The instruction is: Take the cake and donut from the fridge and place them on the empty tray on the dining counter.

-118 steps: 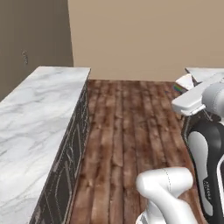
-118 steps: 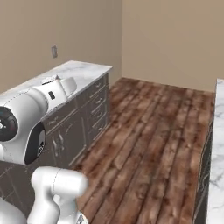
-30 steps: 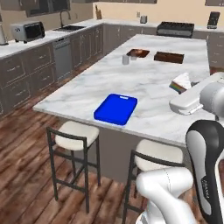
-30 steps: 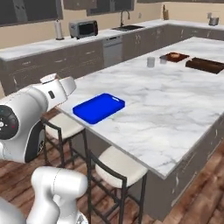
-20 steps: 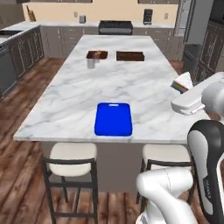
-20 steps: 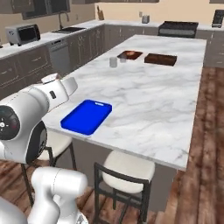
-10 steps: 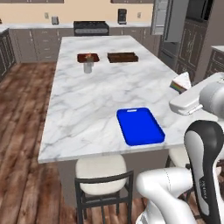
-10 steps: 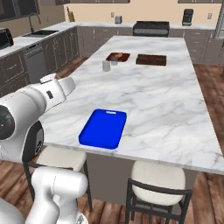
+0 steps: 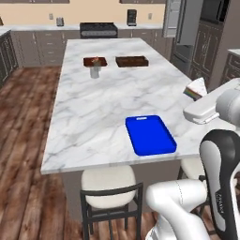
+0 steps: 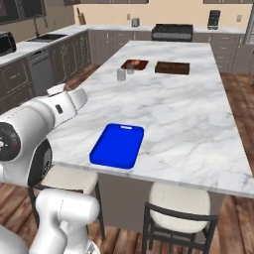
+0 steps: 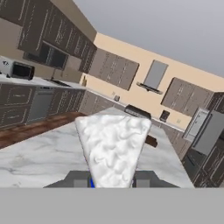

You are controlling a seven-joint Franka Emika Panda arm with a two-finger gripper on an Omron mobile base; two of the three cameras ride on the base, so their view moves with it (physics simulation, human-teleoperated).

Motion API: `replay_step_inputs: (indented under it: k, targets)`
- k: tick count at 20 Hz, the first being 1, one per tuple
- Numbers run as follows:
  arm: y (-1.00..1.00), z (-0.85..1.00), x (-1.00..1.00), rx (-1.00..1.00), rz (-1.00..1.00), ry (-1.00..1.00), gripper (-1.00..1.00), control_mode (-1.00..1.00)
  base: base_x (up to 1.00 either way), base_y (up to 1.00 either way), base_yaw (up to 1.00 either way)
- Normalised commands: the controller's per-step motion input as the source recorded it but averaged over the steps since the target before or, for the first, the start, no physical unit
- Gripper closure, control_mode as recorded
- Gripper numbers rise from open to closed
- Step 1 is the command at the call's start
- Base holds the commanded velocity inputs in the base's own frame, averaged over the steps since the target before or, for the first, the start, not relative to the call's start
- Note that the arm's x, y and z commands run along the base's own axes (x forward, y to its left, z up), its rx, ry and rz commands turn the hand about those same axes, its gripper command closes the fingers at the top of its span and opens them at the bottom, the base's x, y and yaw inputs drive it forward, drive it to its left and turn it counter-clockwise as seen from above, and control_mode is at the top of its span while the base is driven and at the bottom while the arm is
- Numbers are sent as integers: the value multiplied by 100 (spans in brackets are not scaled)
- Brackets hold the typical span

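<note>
With the cake (image 9: 196,88) pinched in the gripper (image 11: 112,181) near the counter (image 9: 98,112), tray (image 9: 150,135) sits bare; donut unfetched.

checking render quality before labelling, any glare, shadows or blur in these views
Left base view: even flat light, no glare on the bright blue rectangular tray, sharp throughout. Right base view: the same, with a soft shadow under the white-grey marble dining counter. Hand view: the white-frosted wedge of cake looms close and looks soft-edged; the far cabinets are coarse.
</note>
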Motion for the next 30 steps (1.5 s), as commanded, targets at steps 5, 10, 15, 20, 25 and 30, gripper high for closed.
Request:
replay_step_inputs:
  k: [5,10,15,20,25,30]
  targets:
    - [-1,-1,16,0,0,5,100,-100,59,0,3]
    - [-24,-21,100,0,0,44,100,-100,0,0,0]
    - [-36,-53,92,3,21,29,100,-100,0,0,0]
    - [-23,-84,40,15,53,-4,100,-100,0,0,0]
    - [5,-66,43,11,59,2,100,-100,0,0,0]
    - [11,-34,94,0,11,10,100,-100,0,0,0]
